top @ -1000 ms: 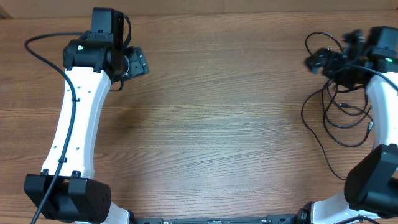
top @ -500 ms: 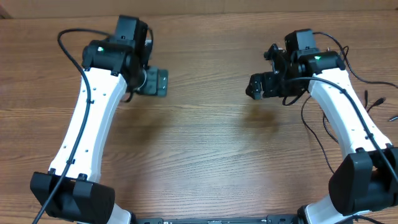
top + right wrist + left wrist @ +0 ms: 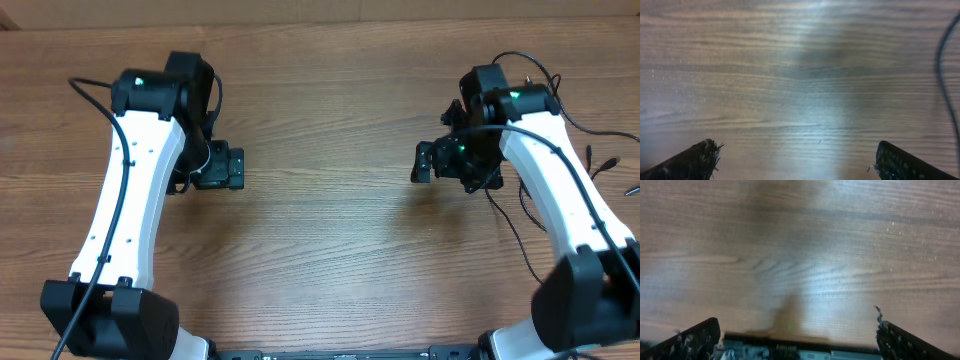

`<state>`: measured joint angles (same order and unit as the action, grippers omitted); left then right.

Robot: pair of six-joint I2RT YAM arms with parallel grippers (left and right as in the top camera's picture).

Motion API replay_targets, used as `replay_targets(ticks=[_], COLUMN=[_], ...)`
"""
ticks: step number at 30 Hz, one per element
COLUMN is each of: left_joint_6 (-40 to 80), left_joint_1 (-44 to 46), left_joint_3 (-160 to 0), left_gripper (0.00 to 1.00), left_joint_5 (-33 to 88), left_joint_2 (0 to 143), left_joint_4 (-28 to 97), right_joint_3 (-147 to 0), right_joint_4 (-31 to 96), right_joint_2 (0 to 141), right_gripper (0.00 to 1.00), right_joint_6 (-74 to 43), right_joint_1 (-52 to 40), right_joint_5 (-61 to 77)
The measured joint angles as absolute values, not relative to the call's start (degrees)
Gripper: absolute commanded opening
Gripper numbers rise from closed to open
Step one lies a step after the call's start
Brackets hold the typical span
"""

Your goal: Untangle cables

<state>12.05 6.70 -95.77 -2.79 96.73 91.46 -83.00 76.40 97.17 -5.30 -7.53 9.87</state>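
The cables (image 3: pixel 598 160) are thin black cords lying loose at the table's right edge, partly under my right arm, with small plugs at the ends. My right gripper (image 3: pixel 428 160) is left of them, over bare wood, open and empty. In the right wrist view its fingers (image 3: pixel 905 162) stand wide apart around the gripper's gap (image 3: pixel 797 147), and one cord (image 3: pixel 942 70) runs down the right edge. My left gripper (image 3: pixel 222 168) is far from the cables, at the left. It is open and empty (image 3: pixel 797 325) over bare wood.
The wooden table (image 3: pixel 330 230) spans the whole view. One of the black cables loops on the table near the back right. Both arm bases stand at the front edge.
My right arm has swung from over the cables at the far right toward the middle, empty. My left gripper moved right, then back toward the front and left.
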Motion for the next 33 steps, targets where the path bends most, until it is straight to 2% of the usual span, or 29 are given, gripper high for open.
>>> replay_targets(ticks=[7, 15, 21, 33], left_joint_6=[12.05, 12.03, 12.99, 13.39], left_joint_1=[6.7, 6.7, 6.7, 6.7], left_joint_3=[-80.18, -58.83, -50.06, -48.88], left_gripper=[1.0, 1.0, 1.0, 1.0], left_joint_5=[-2.83, -3.49, -4.82, -5.19], left_joint_2=[81.93, 53.54, 38.68, 36.64], left_joint_4=[77.84, 59.42, 56.82, 58.98], right_joint_3=[-74.61, -60.75, -57.74, -57.71], right_joint_4=[68.01, 55.7, 53.91, 61.45], right_joint_2=[78.81, 54.11, 39.0, 37.28], right_gripper=[1.0, 1.0, 1.0, 1.0], right_joint_6=[-5.96, -5.91, -5.91, -5.74], right_joint_1=[-7.53, -7.53, -7.53, -7.53], right_joint_5=[6.31, 3.57, 0.12, -0.91])
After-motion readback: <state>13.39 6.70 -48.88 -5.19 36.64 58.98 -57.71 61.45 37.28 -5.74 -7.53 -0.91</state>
